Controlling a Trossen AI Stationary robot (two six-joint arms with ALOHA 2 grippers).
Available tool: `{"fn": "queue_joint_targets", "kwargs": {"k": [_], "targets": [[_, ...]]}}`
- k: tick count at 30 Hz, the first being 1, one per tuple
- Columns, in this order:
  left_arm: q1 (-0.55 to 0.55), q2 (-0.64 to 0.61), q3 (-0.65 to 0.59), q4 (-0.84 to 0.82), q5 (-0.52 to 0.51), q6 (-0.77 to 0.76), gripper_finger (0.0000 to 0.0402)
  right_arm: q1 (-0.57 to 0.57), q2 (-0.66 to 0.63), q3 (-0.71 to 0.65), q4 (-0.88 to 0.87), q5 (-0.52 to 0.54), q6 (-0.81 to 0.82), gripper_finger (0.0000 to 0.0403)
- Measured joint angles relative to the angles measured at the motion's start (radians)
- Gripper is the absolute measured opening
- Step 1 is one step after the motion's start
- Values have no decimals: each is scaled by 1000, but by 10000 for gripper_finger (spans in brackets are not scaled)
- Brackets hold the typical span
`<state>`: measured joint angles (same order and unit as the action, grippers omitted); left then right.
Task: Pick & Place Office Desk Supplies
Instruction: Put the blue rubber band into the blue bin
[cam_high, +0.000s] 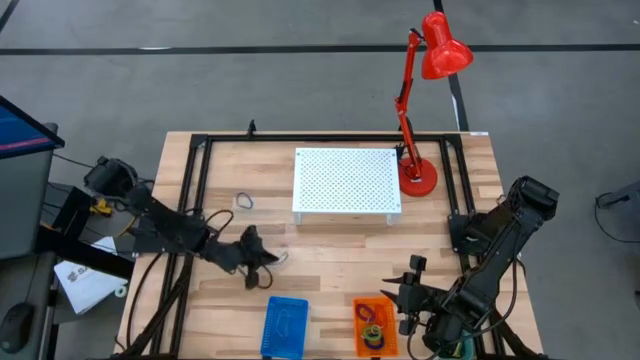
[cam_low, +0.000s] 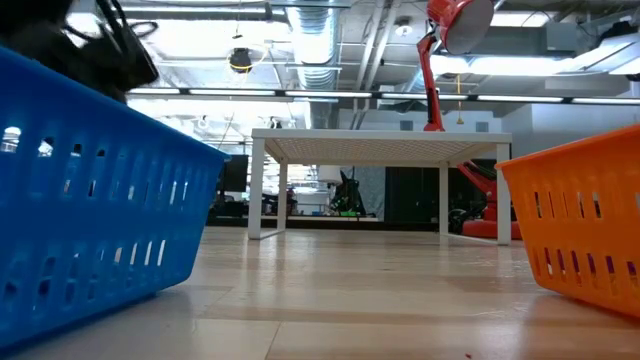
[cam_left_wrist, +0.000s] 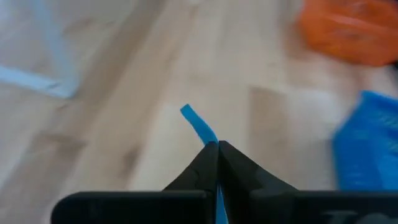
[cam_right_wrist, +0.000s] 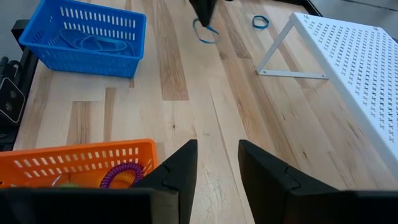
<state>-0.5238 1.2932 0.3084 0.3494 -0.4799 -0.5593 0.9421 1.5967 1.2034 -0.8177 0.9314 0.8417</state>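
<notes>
"Why are the left gripper (cam_left_wrist: 217, 144) fingers shut tight?"
"To hold the blue loop (cam_left_wrist: 198, 126), mid-frame, for the blue basket (cam_high: 286, 326). The right gripper (cam_right_wrist: 217, 163) waits, fingers apart."

The left wrist view is blurred throughout; the orange basket (cam_left_wrist: 351, 31) at two o'clock and the blue basket (cam_left_wrist: 368, 143) at three o'clock are smears cut by the frame edge; the blue loop (cam_left_wrist: 199, 127) vanishes between the left gripper (cam_left_wrist: 217, 149)'s closed fingers, so most of it is hidden. In the low view both baskets run off the sides; the red lamp (cam_low: 455, 25) is cropped at one o'clock. From above, the grey loop (cam_high: 244, 202) is too small to read.
</notes>
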Motion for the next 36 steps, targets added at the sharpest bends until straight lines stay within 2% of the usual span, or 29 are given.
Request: {"fn": "queue_joint_targets", "kwargs": {"k": [8,13,18,23,26,30,36], "targets": [[-142,-2,4,227,7,73,0,0,0,0,4,0,0,113],[-195,8,57,246,25,89,0,0,0,0,4,0,-1,113],[-226,102,140,247,30,107,0,0,0,0,4,0,-3,113],[-227,246,238,245,104,107,0,0,0,0,10,-7,-3,113],[-227,290,272,242,163,110,4,0,0,0,13,-16,-3,113],[-227,295,279,243,197,109,39,0,0,0,13,-27,4,113],[-227,294,279,242,191,102,131,0,0,0,12,-41,0,113]]}}
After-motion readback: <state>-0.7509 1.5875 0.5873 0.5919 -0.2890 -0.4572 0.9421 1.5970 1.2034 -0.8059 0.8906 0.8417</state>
